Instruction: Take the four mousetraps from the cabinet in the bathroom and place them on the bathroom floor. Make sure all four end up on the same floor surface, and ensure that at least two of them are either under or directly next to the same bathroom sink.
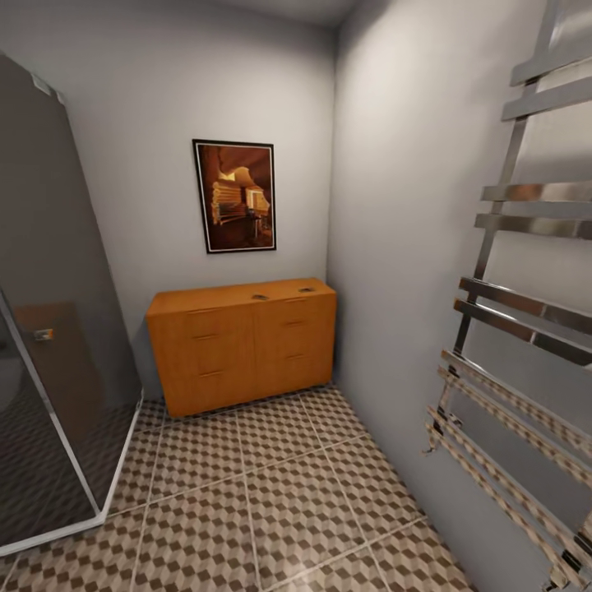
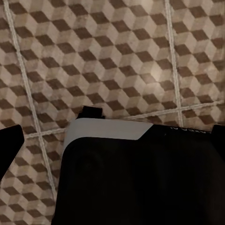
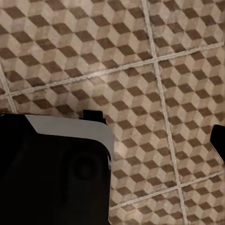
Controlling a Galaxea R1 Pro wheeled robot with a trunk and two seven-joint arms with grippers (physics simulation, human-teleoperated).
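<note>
Head view looks into a narrow bathroom corner, where one orange-brown cabinet [image 1: 242,345] stands against the far wall, its right end at the side wall. Its drawers are all shut, with six bar handles countable on the fronts. Two small dark marks sit on the cabinet top nearer its front edge; they are too small to tell what they are. The mousetraps cannot be made out anywhere. One framed picture [image 1: 235,196] hangs above the cabinet. A glass shower screen [image 1: 57,312] is cut off by the left edge, and a chrome towel rail [image 1: 526,329] by the right edge. The cube-patterned tiled floor [image 1: 271,493] runs from the cabinet's foot toward the camera.

Both wrist views look down at the same floor [image 2: 112,56] [image 3: 140,61], each partly blocked by a dark robot part with a pale edge. Black shapes at the frame edges may be fingers, but whether either claw is open or closed cannot be told.
</note>
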